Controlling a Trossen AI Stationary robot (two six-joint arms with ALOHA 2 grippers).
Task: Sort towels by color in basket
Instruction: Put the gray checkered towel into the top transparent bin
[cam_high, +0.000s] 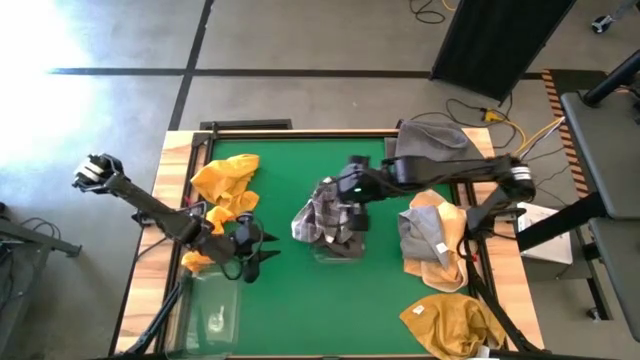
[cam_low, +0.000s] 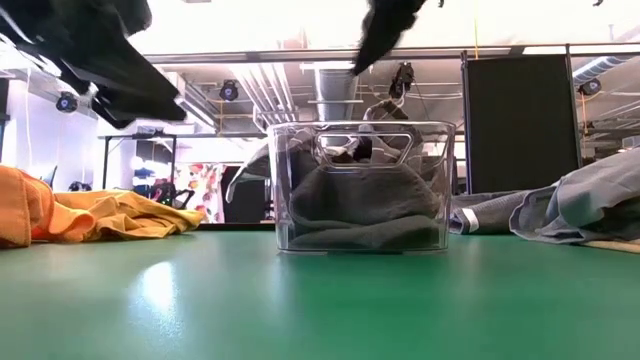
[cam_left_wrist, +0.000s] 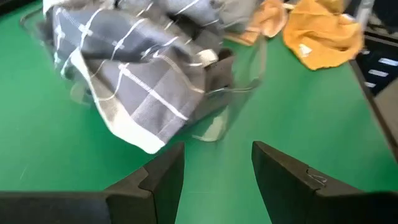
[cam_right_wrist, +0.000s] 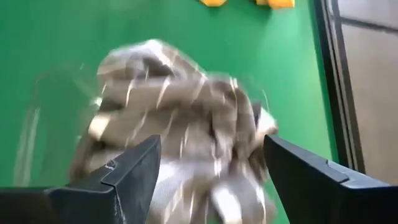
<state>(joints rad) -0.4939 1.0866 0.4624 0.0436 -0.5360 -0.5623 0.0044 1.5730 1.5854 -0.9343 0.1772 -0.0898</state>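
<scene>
checked towel (cam_high: 322, 218) drapes leftward over the basket (cam_high: 338, 243) rim; right gripper (cam_high: 352, 196) above, jaws released; left gripper (cam_high: 262, 247) released too.

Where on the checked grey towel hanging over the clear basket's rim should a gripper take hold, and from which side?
Grip the fold of the checked towel that spills outside the clear basket wall, coming from above. That part hangs free as a bunched ridge, so open fingers can likely close across it without hitting the wall.
</scene>
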